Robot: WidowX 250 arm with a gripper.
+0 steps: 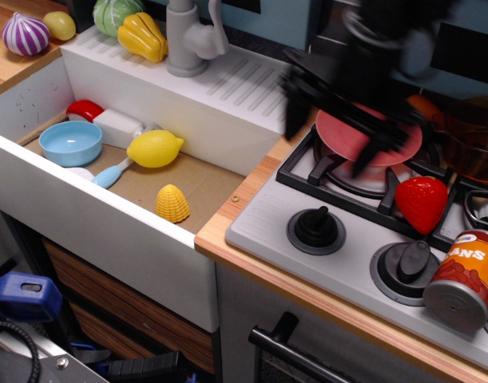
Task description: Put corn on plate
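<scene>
The corn [172, 203] is a small yellow bumpy dome. It stands on the brown floor of the sink, near the front wall. The pink-red plate [345, 140] lies on the back left stove burner. My gripper [330, 136] is black and blurred by motion. It hangs over the plate's left side, above the stove's edge, with its two fingers spread wide and nothing between them. It is well to the right of the corn and above it.
In the sink [84, 215] lie a smooth yellow lemon [155, 148], a light blue bowl [70, 143] and a blue spoon [110, 173]. A yellow bell pepper [143, 36] sits on the back ledge by the faucet [189, 36]. A strawberry [422, 203] and a can [463, 279] sit on the stove.
</scene>
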